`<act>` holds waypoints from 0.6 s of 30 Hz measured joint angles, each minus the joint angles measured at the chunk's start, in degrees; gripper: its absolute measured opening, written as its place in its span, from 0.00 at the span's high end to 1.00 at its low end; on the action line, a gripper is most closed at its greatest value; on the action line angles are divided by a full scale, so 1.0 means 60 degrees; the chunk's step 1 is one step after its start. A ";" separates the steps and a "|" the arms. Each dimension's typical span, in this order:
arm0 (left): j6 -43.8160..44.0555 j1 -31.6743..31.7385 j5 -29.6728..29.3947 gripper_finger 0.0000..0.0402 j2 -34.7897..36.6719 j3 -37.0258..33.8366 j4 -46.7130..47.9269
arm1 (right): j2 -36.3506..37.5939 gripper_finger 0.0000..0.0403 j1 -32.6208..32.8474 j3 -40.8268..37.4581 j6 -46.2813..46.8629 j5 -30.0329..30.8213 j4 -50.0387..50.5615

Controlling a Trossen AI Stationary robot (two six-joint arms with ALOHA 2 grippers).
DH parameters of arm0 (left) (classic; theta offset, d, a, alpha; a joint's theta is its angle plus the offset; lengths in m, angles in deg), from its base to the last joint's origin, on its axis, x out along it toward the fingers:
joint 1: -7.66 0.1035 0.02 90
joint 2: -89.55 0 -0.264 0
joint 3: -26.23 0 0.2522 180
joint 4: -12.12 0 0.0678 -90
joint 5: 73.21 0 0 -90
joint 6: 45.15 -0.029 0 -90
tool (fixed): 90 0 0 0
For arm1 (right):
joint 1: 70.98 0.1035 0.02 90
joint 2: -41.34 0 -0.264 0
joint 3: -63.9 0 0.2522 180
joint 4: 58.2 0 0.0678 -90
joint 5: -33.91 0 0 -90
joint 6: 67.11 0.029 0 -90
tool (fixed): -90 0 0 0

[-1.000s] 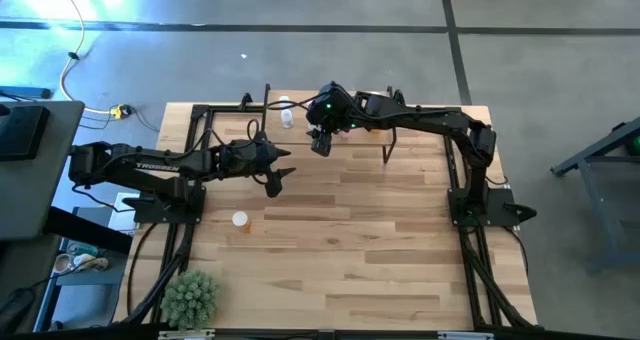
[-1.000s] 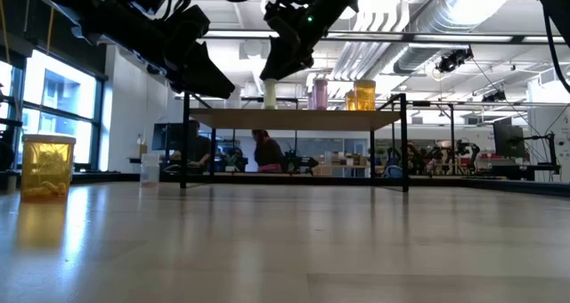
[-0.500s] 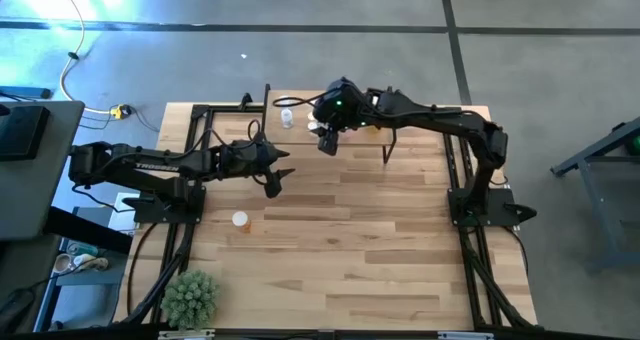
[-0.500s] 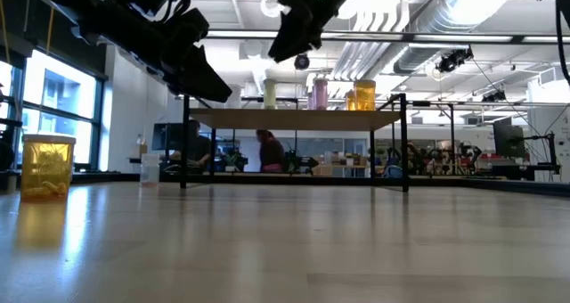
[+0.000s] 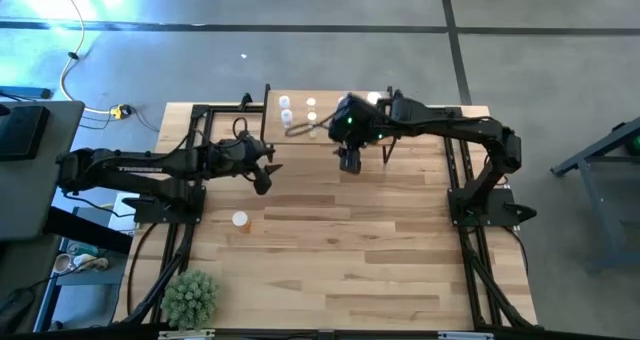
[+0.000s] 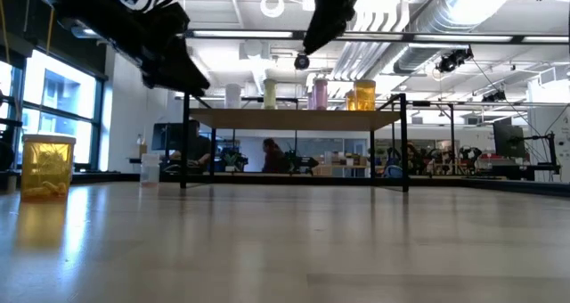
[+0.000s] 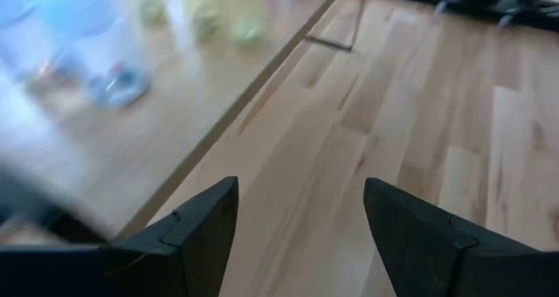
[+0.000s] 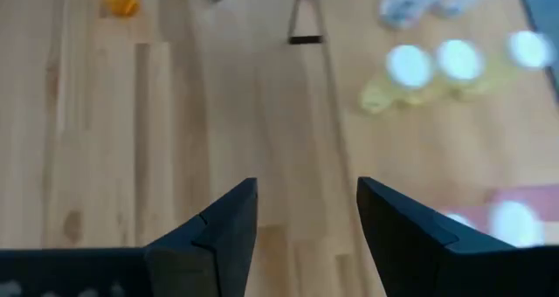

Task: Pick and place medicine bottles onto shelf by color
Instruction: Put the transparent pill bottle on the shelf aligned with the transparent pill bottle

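Wooden shelf (image 5: 300, 130) where we see capped medicine bottles (image 6: 319, 94), right gripper (image 5: 348, 164) and left gripper (image 5: 262, 185) both spread, empty

Two black jointed arms with looping black cables; the right arm (image 5: 440, 125) shows a green light.

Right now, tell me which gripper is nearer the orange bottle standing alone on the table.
Left. The left gripper hovers just beyond the orange bottle, toward the shelf. The right gripper hangs farther off, at the shelf's front edge.
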 joint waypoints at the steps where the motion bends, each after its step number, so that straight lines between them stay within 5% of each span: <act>1: 0.0183 0.0000 -0.0108 0.41 0.0146 0.0000 0.0321 | 0.0029 0.53 0.0133 -0.0215 -0.0007 -0.0003 -0.0142; 10: 0.1852 -0.0007 -0.0494 0.41 0.1453 0.0004 0.3328 | 0.0911 0.53 0.0847 -0.2900 0.1127 0.0057 -0.1673; 18: 0.4498 -0.0007 -0.2921 0.41 0.1674 0.0004 0.5496 | 0.1882 0.53 0.1221 -0.4746 0.2011 0.1030 -0.2983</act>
